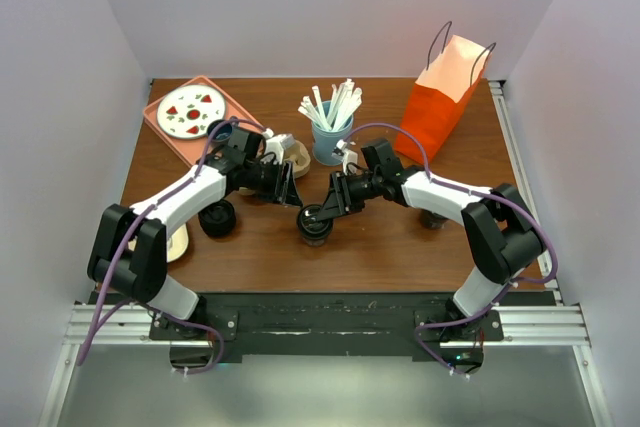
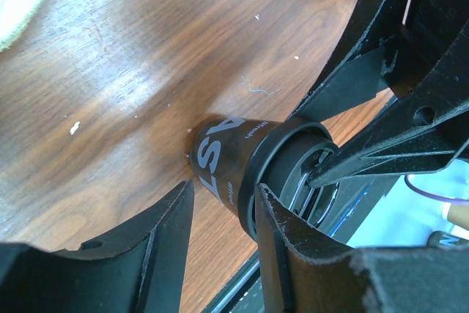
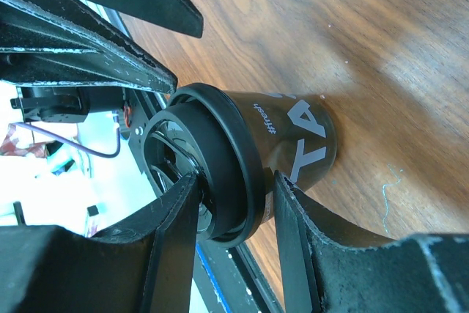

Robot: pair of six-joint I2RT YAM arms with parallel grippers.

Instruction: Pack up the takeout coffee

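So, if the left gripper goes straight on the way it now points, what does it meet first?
The black lidded coffee cup with white lettering, standing directly ahead of the left gripper; how close is unclear.

From my remote station, the black cup (image 3: 300, 133) looks matt to me, its plastic lid (image 3: 227, 159) smooth with a faint sheen. The table (image 2: 146, 71) shows polished wood grain; the orange bag (image 1: 440, 112) reads as creased paper.

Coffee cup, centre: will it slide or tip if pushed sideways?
Probably tips rather than slides: the coffee cup narrows toward its base on the table. Its smooth tapered wall may slip in a grip. The lid hides the fill, so weight is unclear.
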